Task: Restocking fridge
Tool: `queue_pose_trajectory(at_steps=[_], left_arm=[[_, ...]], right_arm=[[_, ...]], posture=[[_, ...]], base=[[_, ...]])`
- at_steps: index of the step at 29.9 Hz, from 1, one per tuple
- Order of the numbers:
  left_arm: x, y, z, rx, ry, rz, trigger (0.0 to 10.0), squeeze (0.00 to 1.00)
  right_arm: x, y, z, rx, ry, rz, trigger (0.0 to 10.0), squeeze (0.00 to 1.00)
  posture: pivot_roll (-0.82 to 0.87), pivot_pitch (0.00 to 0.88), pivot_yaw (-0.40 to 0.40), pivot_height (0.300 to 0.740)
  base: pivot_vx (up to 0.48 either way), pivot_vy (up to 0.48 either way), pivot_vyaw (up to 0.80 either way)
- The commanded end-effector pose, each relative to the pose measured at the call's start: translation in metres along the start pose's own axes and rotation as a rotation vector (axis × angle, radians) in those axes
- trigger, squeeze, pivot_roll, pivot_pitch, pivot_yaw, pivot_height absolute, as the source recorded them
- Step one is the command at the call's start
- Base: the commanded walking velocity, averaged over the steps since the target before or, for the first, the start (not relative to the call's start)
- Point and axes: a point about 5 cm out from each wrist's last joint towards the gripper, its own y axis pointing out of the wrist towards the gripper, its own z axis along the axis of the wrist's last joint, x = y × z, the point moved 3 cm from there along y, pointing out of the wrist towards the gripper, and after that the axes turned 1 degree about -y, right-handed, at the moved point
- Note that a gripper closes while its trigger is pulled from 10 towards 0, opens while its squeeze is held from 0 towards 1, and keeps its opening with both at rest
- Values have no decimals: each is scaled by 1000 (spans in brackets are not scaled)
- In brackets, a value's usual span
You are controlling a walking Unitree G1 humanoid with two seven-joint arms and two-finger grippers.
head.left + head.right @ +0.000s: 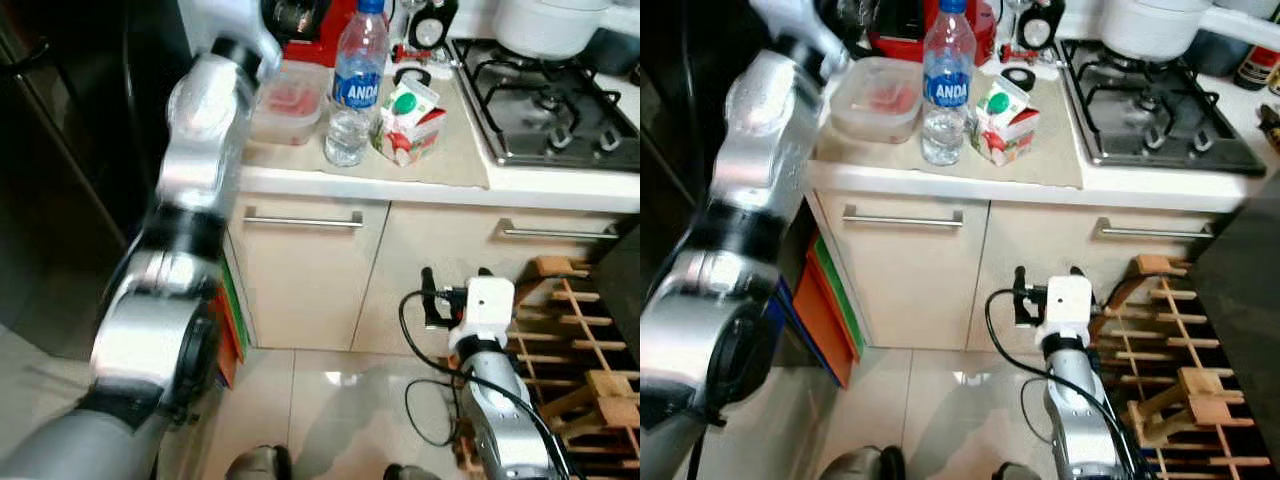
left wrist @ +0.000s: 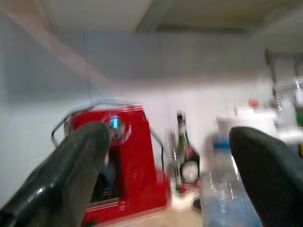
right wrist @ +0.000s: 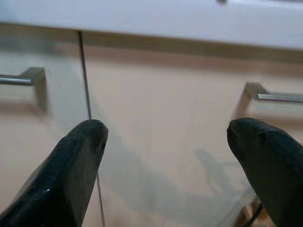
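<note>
On counter: clear bottle [image 1: 355,90] (blue label)

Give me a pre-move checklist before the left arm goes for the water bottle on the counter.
1. Left gripper open: ok, fingers spread wide, nothing between them.
2. Water bottle upright, capped: ok.
3. Clearance around bottle: not ok, milk carton stands close beside it, plastic container on its other side.
4. Left gripper lined up on bottle: not ok, it faces the red appliance, bottle off towards one finger.
5. Right gripper out of the way: ok, low, open, facing the cabinet fronts.
6. Fridge open: cannot tell.
</note>
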Motion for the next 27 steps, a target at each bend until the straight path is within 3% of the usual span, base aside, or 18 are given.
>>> queue_pose_trajectory(at_steps=[1,5,6,9,10,13,17,18,19,20,24,27], left_arm=[[14,-8,20,30,-5,-77,10000,0],[37,-38,3,-60,-115,-112,10000,0],[37,-38,3,-60,-115,-112,10000,0],[57,-62,-25,-148,-156,-99,10000,0],[57,-69,-33,-165,-161,-53,10000,0],[38,-88,-64,-281,-203,198,10000,0],[55,-116,-95,-411,-171,127,10000,0],[64,-134,-115,-497,-145,95,10000,0],[64,-134,-115,-497,-145,95,10000,0],[71,-147,-128,-557,-130,72,10000,0],[74,-152,-134,-590,-110,70,10000,0],[77,-147,-129,-562,-124,48,10000,0]], right_arm=[[5,2,0,4,3,-4,10000,0],[6,8,3,17,-15,-4,10000,0],[6,8,3,17,-15,-4,10000,0],[5,15,11,44,-5,-8,10000,0],[4,17,14,56,1,-11,10000,0],[5,21,24,89,9,-21,10000,0],[11,24,35,121,18,-46,10000,0],[12,23,37,127,19,-46,10000,0],[12,23,37,127,19,-46,10000,0],[12,22,38,129,18,-44,10000,0],[12,22,36,121,18,-41,10000,0],[10,20,33,110,24,-30,10000,0]], posture=[[87,3,-13,740],[103,0,-22,740],[103,0,-22,740],[94,0,-14,740],[89,0,-11,740],[71,0,-7,740],[49,0,-3,740],[40,0,-2,740],[40,0,-2,740],[37,0,-4,740],[38,0,-2,740],[41,0,2,740]], base=[[0,0,0],[0,0,0],[0,0,0],[0,0,0],[0,0,0],[0,0,0],[0,0,0],[0,0,0],[0,0,0],[0,0,0],[0,0,0],[0,0,-773]])
